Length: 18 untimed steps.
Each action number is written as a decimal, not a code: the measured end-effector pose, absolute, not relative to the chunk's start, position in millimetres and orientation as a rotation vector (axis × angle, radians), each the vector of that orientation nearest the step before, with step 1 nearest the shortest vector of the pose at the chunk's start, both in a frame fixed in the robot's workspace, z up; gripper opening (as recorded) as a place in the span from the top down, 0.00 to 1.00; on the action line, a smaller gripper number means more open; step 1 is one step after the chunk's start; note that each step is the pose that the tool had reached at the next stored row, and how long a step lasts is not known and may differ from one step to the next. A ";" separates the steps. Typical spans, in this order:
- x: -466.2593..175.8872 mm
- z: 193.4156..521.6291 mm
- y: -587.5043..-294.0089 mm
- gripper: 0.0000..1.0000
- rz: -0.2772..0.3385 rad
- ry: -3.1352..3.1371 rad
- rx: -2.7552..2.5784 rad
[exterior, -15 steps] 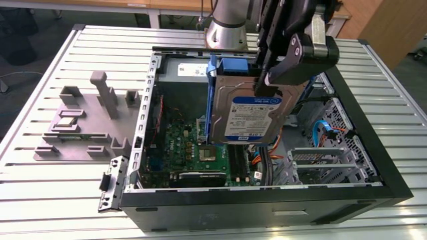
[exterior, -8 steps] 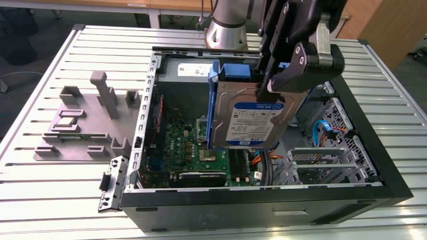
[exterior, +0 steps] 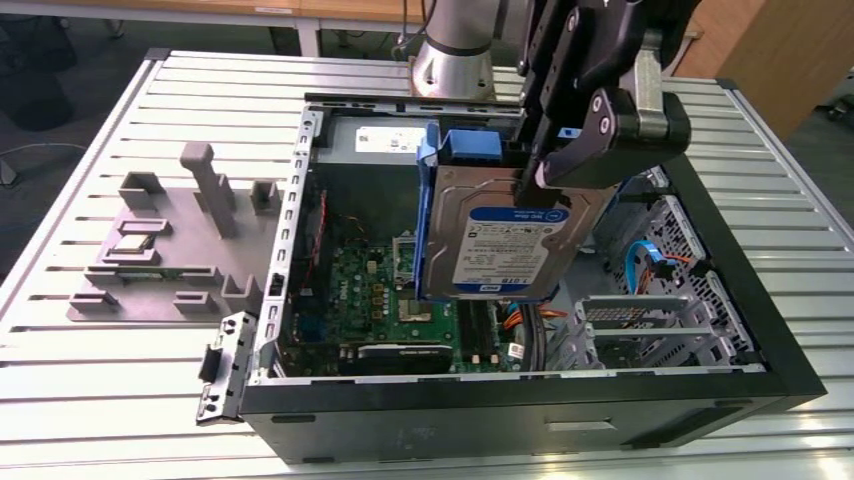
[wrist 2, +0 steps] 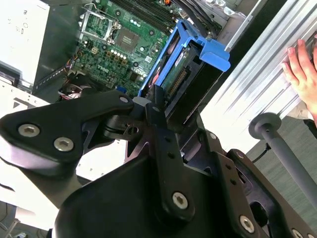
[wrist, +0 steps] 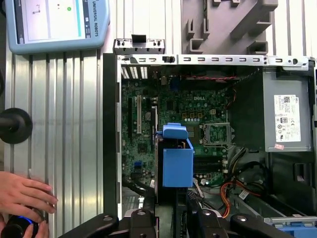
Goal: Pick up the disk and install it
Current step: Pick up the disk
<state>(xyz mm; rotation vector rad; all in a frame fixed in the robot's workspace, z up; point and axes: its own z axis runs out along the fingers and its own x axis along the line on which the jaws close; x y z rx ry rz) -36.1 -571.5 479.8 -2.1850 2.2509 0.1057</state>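
Pickup's done: my end effector clamps the disk mid-frame above the open computer case; installing is left.

Bright, even light — soft shadows, the table washed white by glare.

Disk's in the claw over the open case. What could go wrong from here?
1. The disk hangs upright from the claw, gripped near its upper end. A slip could drop it onto the motherboard below.
2. Orange cables lie loose in the case near the drive cage and might snag the disk.
3. A person's hand is on the table beside the case, close to where the arm works.
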 end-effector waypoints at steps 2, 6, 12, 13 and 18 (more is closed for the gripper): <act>-35.9 479.4 -571.8 0.65 0.106 2.251 -2.185; -35.0 478.5 -572.3 0.65 0.106 2.251 -2.185; -22.6 478.1 -572.4 0.65 0.106 2.251 -2.185; -19.9 478.0 -572.4 0.65 0.106 2.251 -2.184; -6.3 477.8 -572.3 0.65 0.106 2.251 -2.184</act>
